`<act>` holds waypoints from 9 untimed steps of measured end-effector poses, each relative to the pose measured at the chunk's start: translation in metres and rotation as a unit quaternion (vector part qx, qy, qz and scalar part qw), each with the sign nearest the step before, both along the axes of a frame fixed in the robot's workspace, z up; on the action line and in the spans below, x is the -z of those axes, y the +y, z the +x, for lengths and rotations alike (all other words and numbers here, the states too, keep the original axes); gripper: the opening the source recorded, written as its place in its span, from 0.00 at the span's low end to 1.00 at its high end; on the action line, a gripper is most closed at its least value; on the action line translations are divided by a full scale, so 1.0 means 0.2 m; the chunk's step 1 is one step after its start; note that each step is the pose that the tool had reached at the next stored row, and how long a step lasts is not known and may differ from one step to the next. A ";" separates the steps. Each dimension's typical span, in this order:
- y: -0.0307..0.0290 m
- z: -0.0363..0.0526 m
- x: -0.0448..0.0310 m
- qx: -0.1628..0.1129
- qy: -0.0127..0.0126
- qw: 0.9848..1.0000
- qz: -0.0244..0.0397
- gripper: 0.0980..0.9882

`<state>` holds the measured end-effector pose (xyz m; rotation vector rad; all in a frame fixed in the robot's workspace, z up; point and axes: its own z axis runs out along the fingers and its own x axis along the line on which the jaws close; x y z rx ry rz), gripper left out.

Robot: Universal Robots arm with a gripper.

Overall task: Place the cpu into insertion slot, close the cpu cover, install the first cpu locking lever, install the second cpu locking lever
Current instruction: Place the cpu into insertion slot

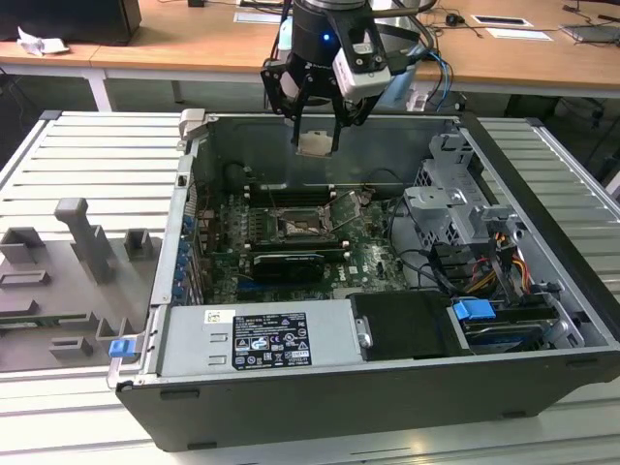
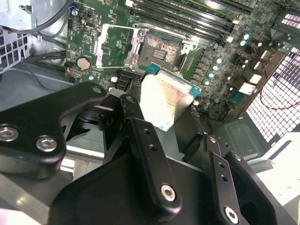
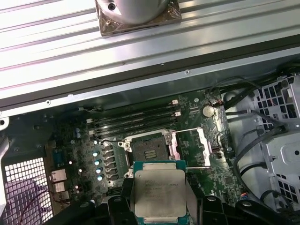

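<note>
My gripper (image 1: 316, 147) hangs over the open computer case (image 1: 194, 252), shut on the cpu (image 1: 315, 141), a flat square chip with a silvery-beige top. In both wrist views the cpu (image 2: 164, 96) (image 3: 159, 192) shows its broad top between the black fingers (image 2: 133, 115), above the motherboard and clear of it. The insertion slot (image 1: 302, 226) (image 2: 160, 49) (image 3: 147, 151) lies bare below. Beside it the cpu cover (image 1: 347, 209) (image 2: 114, 43) (image 3: 190, 147), a thin silvery frame with a square opening, is swung open on its hinge.
A black card (image 1: 289, 263) lies just in front of the slot, with memory slots (image 1: 291, 194) behind it. A labelled power supply (image 1: 262, 339) fills the case front; a drive cage (image 1: 455, 208) and cables stand at the exterior view's right. Grey fixtures (image 1: 87, 242) sit outside at the left.
</note>
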<state>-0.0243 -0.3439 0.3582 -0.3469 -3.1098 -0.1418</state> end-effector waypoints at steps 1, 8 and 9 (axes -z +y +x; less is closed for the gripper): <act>0.000 0.000 0.000 0.002 0.000 1.000 0.000 0.48; 0.000 0.000 0.010 0.025 0.000 1.000 0.000 0.48; 0.000 0.000 0.011 0.026 0.000 1.000 0.000 0.48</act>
